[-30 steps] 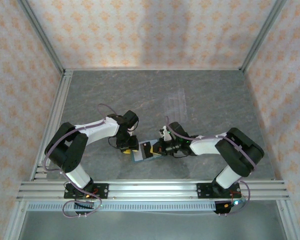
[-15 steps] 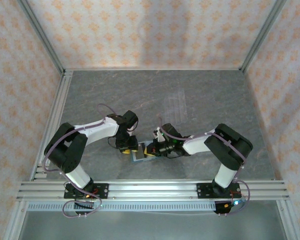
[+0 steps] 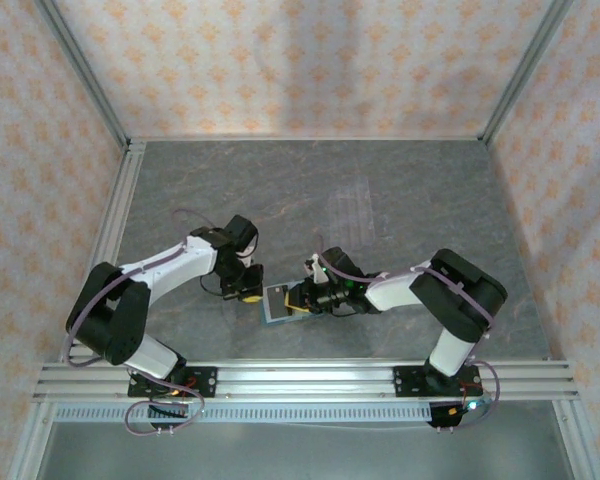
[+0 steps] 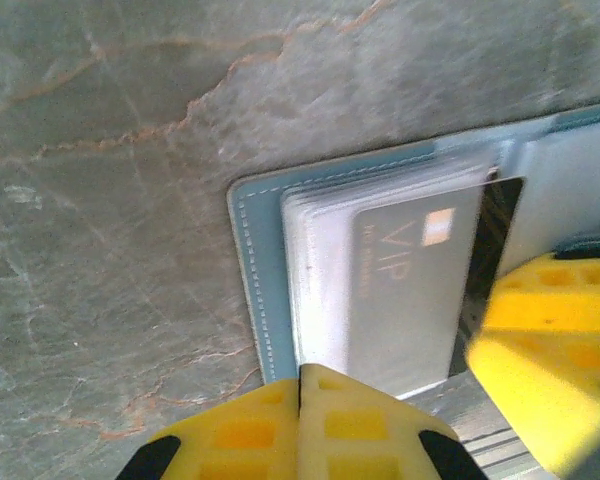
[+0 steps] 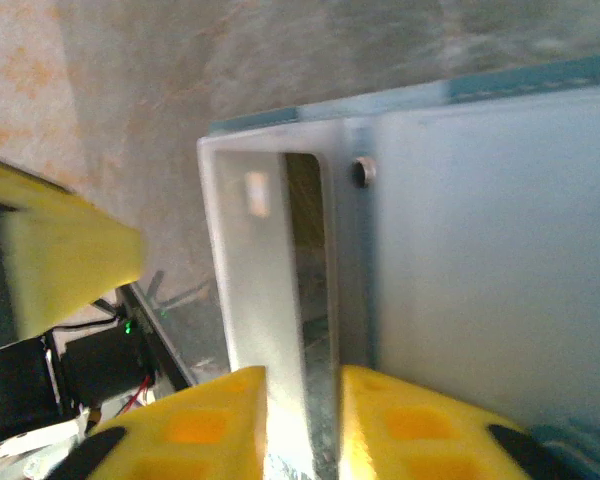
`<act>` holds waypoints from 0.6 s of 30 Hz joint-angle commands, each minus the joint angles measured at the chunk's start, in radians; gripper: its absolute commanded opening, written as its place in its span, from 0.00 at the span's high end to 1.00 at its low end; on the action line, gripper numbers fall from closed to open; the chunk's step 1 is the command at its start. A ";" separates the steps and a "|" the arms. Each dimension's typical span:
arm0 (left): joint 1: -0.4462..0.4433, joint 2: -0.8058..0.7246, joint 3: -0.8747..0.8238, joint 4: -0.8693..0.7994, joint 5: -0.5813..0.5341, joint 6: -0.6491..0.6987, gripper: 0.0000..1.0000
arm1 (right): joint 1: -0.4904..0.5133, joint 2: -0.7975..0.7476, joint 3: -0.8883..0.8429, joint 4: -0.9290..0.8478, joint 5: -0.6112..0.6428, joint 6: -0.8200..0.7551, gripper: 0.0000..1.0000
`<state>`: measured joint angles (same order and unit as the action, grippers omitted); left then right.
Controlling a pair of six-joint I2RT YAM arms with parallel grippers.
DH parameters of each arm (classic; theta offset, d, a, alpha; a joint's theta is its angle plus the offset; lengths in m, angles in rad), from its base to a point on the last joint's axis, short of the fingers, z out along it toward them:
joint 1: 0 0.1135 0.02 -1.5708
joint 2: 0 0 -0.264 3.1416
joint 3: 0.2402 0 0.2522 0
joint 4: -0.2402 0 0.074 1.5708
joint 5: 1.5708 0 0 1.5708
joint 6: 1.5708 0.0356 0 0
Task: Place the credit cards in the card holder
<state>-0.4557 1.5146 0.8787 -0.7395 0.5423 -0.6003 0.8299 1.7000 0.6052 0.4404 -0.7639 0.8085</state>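
The card holder (image 3: 276, 303) lies open near 6 o'clock on the table (image 3: 410, 190). The left gripper (image 4: 300, 428), at 9 o'clock of it, has its fingers pressed together on nothing. The right gripper (image 5: 305, 420), at 3 o'clock, keeps a narrow gap around the pocket edge; whether it pinches, I cannot tell. The grey card (image 4: 405, 290) sits in the pocket, perhaps not fully. Pulling the right fingers away may drag this card out, since nothing pins the holder. Compared with a second ago, the left fingers closed and retreated toward 9 o'clock; the right ones loosened.
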 commanded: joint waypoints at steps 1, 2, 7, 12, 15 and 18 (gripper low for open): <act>0.004 0.026 -0.020 -0.001 0.002 0.003 1.00 | 0.004 -0.034 0.025 -0.094 0.024 -0.040 0.68; 0.004 0.035 -0.021 0.007 0.005 0.004 1.00 | 0.004 -0.040 0.035 -0.110 0.023 -0.044 0.66; 0.002 0.074 -0.016 0.034 0.013 0.005 1.00 | 0.005 -0.061 0.087 -0.213 0.036 -0.087 0.63; 0.002 0.101 -0.030 0.057 0.011 0.005 1.00 | 0.005 -0.027 0.132 -0.236 0.026 -0.098 0.64; 0.002 0.102 -0.043 0.069 0.012 0.002 1.00 | 0.005 0.000 0.144 -0.225 0.018 -0.094 0.68; 0.002 0.102 -0.050 0.074 0.011 0.002 1.00 | 0.005 0.025 0.154 -0.207 0.007 -0.084 0.72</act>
<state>-0.4561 1.6093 0.8482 -0.6788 0.5468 -0.6014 0.8307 1.6970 0.7338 0.2386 -0.7528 0.7319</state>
